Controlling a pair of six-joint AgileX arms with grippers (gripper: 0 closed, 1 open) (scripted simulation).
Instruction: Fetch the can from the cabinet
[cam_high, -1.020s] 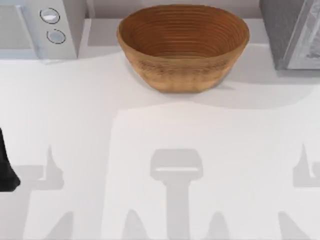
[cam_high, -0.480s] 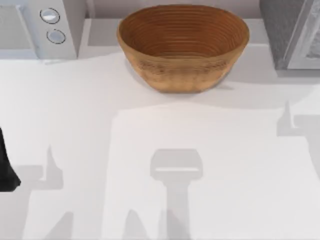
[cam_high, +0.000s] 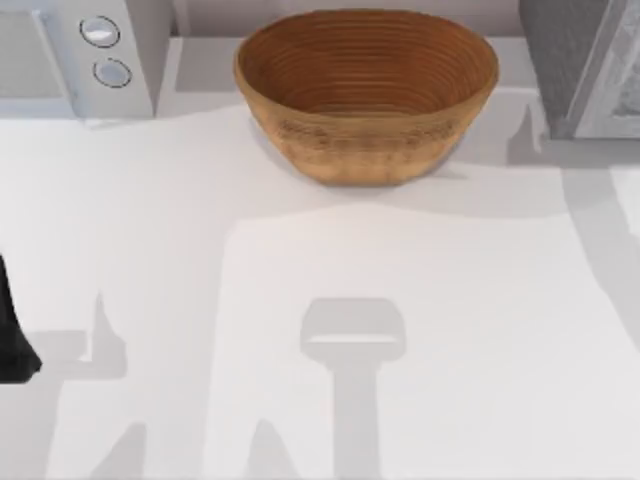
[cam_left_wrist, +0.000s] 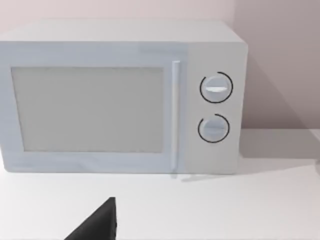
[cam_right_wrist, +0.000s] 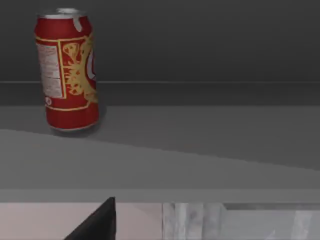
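Microwave (cam_high: 75, 55) and cabinet (cam_high: 585, 65) cut off by the top view's edges.

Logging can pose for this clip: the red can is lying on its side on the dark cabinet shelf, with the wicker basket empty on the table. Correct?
Not quite. The right wrist view shows the red can standing upright on the dark cabinet shelf, not lying on its side. The wicker basket is indeed empty on the table.

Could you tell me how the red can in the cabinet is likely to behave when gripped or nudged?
The can stands upright, tall and narrow, so a sideways nudge could probably tip it. Tipped, its round body would likely roll. Its smooth wall may prove slippery.
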